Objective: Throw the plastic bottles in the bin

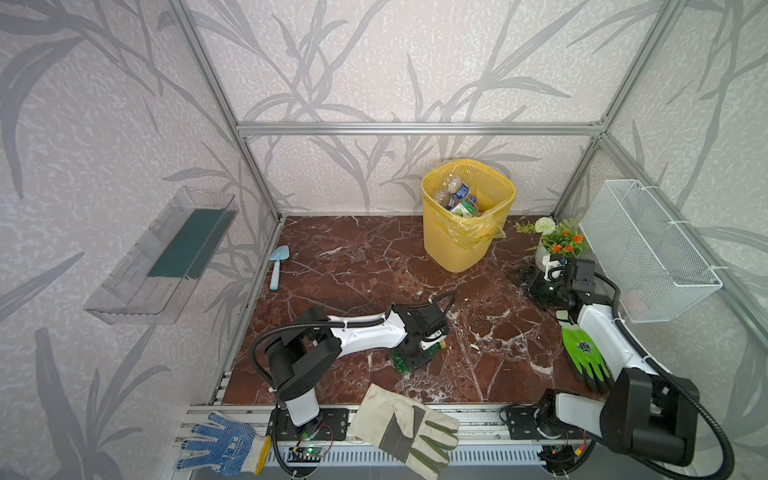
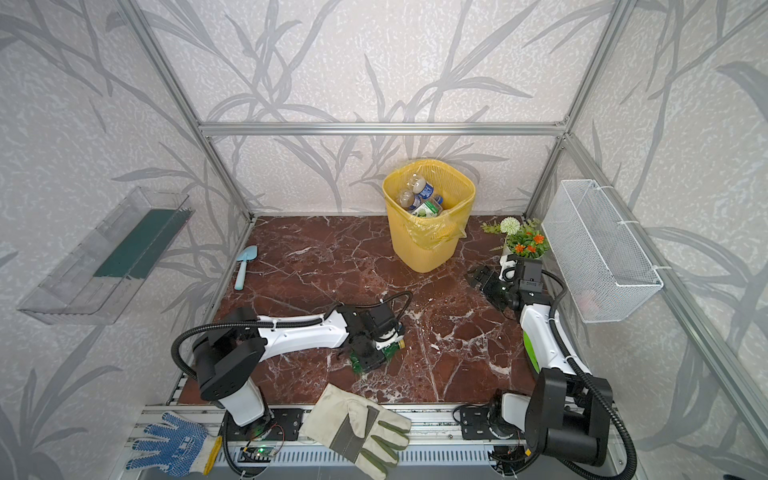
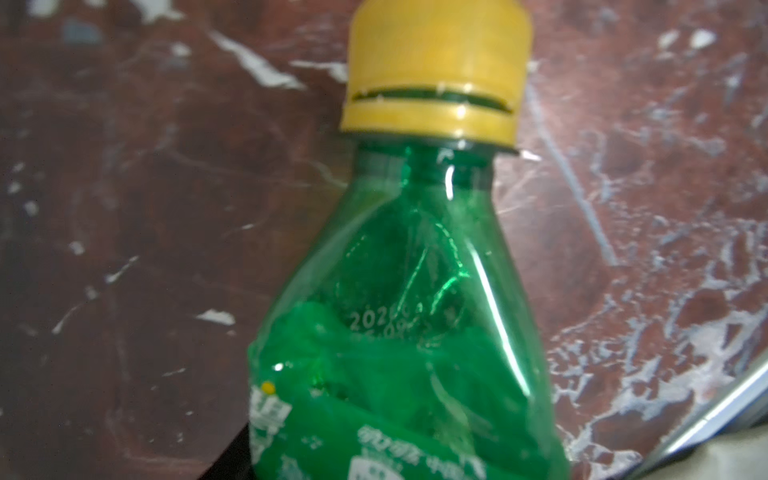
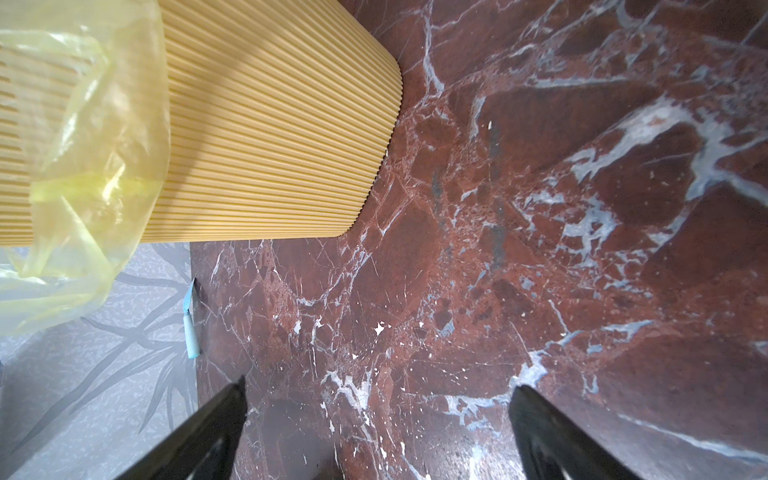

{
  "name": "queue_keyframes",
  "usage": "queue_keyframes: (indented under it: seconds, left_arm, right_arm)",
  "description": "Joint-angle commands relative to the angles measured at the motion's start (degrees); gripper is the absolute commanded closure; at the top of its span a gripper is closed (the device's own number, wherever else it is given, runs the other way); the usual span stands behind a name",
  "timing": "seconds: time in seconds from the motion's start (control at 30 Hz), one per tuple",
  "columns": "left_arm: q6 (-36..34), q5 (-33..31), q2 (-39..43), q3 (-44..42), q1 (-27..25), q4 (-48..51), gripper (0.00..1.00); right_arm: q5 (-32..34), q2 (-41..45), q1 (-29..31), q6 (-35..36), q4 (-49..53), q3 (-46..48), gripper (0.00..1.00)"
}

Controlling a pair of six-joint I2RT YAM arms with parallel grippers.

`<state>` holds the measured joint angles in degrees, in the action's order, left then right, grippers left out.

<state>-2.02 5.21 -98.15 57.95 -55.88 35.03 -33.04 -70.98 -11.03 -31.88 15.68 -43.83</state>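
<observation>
Left wrist | creased green bottle (image 3: 399,340), yellow cap (image 3: 436,70) (split ring) | veined marble (image 3: 145,187)

Soft, even light is filling my cell. My left wrist view is blurring the green bottle (image 3: 395,332), glints streaking its shoulder. Both top views are stretching toward their nine and three o'clock edges.

Glossy marble tabletop (image 1: 332,257), ribbed plastic bin (image 1: 457,253)
</observation>
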Motion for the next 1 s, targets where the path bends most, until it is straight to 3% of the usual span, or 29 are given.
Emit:
queue_keyframes:
  seconds: [0.0, 0.13, 0.33, 0.53, 0.7, 0.97]
  left_arm:
    - [4.8, 0.1, 3.8, -2.6, 3.2, -4.7, 0.51]
    - [11.3, -6.3, 6.8, -4.6, 7.6, -7.4, 0.51]
    - [21.6, -8.6, 13.9, -9.0, 17.4, -14.2, 0.51]
    - [28.3, 1.5, 18.3, -12.1, 30.6, -22.0, 0.51]
    - [35.3, 11.2, 16.7, -12.3, 40.6, -28.8, 0.51]
    - [41.7, 19.8, 9.9, -8.6, 46.1, -36.9, 0.51]
  right_arm:
    - [-0.2, -0.6, 0.1, -0.2, 0.0, 0.1, 0.01]
    - [-0.6, -1.4, 0.0, -0.8, -0.7, 0.2, 0.01]
    - [-1.5, -3.4, 0.4, -1.3, -1.8, -0.3, 0.02]
    - [-1.9, -4.5, 0.5, -1.3, -2.1, -0.6, 0.02]
    - [-2.1, -5.2, 0.6, -1.6, -2.5, -0.5, 0.02]
    - [-2.2, -5.9, 0.8, -1.8, -3.1, 0.2, 0.02]
